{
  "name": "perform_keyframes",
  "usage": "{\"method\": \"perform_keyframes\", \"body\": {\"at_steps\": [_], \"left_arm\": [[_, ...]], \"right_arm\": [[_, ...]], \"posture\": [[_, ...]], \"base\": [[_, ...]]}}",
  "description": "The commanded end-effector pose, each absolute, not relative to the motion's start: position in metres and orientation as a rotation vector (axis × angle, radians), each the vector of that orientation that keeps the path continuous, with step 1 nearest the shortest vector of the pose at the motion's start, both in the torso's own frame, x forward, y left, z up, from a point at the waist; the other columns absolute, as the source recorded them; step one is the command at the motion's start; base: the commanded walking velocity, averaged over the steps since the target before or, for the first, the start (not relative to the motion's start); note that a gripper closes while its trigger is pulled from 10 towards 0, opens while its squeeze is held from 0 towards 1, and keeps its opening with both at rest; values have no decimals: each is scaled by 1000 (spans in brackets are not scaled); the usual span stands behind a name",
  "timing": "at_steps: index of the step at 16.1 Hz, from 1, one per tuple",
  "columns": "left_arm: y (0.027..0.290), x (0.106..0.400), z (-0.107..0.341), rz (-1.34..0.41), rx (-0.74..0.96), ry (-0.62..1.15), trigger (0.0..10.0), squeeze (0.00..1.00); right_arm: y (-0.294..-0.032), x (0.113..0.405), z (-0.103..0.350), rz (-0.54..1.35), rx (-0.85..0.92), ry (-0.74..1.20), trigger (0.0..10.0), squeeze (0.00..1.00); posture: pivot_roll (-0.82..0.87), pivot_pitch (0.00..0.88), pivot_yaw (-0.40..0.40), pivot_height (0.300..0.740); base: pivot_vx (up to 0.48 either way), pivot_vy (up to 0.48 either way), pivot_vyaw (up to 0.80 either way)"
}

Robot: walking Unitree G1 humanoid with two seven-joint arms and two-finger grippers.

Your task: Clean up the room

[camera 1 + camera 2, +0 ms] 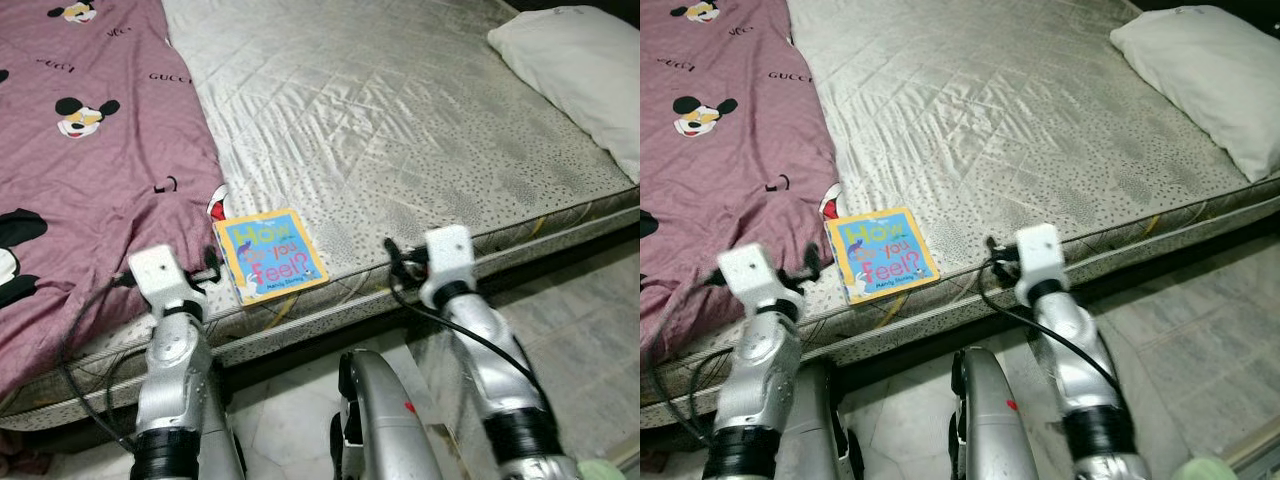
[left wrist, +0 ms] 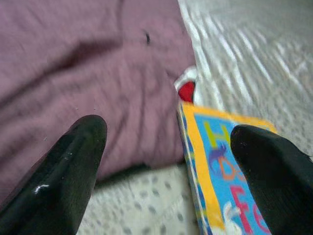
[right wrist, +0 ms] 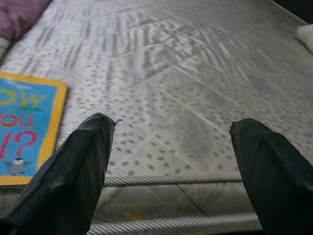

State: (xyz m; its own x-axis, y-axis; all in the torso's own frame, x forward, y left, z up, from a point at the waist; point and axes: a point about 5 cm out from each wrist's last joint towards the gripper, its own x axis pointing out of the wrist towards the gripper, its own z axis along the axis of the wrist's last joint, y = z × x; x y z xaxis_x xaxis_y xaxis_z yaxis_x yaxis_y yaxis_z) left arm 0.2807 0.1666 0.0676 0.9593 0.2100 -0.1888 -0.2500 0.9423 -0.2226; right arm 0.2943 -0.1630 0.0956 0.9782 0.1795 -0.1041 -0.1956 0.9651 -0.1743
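A: What are we picking up first?

B: The children's board book (image 1: 269,255), the one titled "How Do You Feel?". It lies flat on the mattress (image 1: 400,120), face up, close to the mattress's front edge and just beside the hem of the pink Mickey Mouse blanket (image 1: 90,170).

A: Where are our end effectors relative to the book?

B: Our left end effector (image 2: 166,161) is right at the book's blanket-side edge, fingers spread wide, one finger (image 2: 66,166) over the blanket and the other over the yellow border. Our right end effector (image 3: 171,166) is on the book's other side, also spread, hovering over bare mattress at the front edge and holding nothing.

A: How do we expect it to handle?

B: We judge it light and stiff, with thick card pages and a glossy cover that could slide between smooth fingers. It should not bend or break, but lying flat on a soft mattress it gives us nothing to get under.

A: So where do we take hold?

B: Along the edge facing the blanket, we think. Pressing a finger into the mattress beside that edge should let it slip underneath, then we pinch across the thickness near the middle of the side so it does not swing. The white pillow (image 1: 580,70), well apart from the book at the far corner, can wait.
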Motion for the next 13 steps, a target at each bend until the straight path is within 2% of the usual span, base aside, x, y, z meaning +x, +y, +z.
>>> {"method": "perform_keyframes", "body": {"at_steps": [1, 4, 7, 8, 11, 13], "left_arm": [[162, 286, 61, 210, -280, 203, 10000, 0], [158, 290, 42, 208, -261, 302, 10000, 0], [149, 292, 42, 186, -253, 318, 10000, 0], [146, 293, 45, 182, -258, 311, 10000, 0], [149, 296, 50, 187, -261, 279, 10000, 0], [155, 301, 54, 208, -263, 234, 10000, 0]], "right_arm": [[-175, 288, 100, 168, -206, 89, 10000, 0], [-191, 268, 101, 143, -247, 108, 10000, 0], [-198, 254, 102, 134, -248, 123, 10000, 0], [-198, 250, 101, 134, -242, 130, 10000, 0], [-190, 255, 101, 134, -233, 128, 10000, 0], [-189, 256, 100, 132, -229, 145, 10000, 0]], "posture": [[-159, 160, -45, 571], [-214, 192, -40, 571], [-245, 223, -38, 571], [-239, 228, -32, 556], [-227, 233, -26, 527], [-217, 223, -27, 527]], "base": [[0, 0, 0], [0, 0, 0], [0, 0, 0], [0, 0, 0], [0, 0, 0], [0, 0, 0]]}}
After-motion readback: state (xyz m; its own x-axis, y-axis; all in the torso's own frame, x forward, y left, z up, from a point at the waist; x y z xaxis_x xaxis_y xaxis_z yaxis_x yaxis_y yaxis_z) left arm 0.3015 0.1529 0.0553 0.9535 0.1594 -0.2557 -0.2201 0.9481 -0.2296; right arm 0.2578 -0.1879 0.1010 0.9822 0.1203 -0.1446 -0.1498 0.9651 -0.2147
